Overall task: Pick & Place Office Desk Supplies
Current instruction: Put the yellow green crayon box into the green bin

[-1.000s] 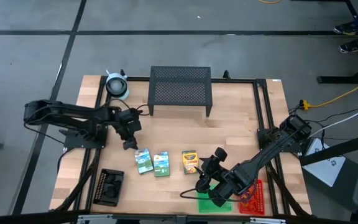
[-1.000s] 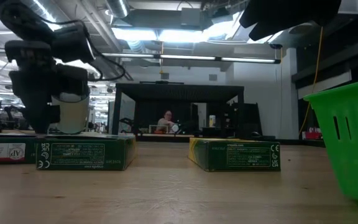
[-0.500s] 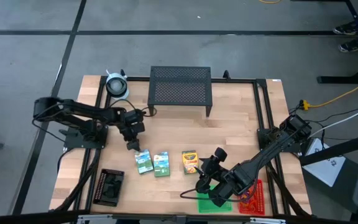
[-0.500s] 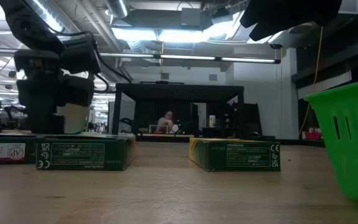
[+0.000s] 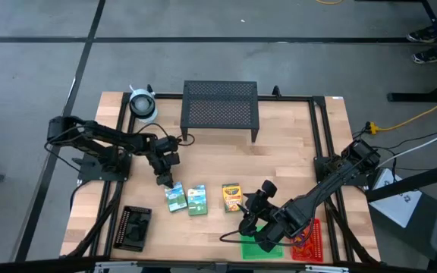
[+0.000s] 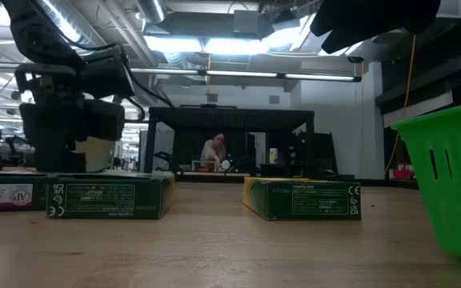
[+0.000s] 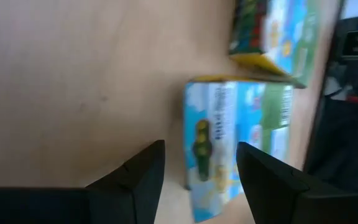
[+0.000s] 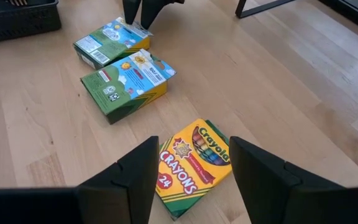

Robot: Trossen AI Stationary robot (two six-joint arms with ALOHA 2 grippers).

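Two green-white card boxes (image 5: 175, 196) (image 5: 196, 199) and a yellow-green crayon box (image 5: 231, 196) lie flat in a row on the wooden table. My left gripper (image 5: 164, 180) hangs open just over the far end of the left box (image 7: 229, 146). Its fingers slant down, and the box shows between them in the left wrist view. My right gripper (image 5: 250, 205) stands open above the table to the right of the crayon box (image 8: 191, 165), pointing at it. Neither gripper touches a box.
A black tray (image 5: 133, 227) sits at the near left. A green tray (image 5: 262, 246) and a red tray (image 5: 311, 241) lie under my right arm at the near right. A black mesh stand (image 5: 220, 106) and a whitish roll (image 5: 143, 104) are at the far edge.
My left gripper has gone down and toward the table's right and near edges, arriving over the far end of the left card box, and it has tipped a little more downward. Its fingers stay open. The boxes have not moved.
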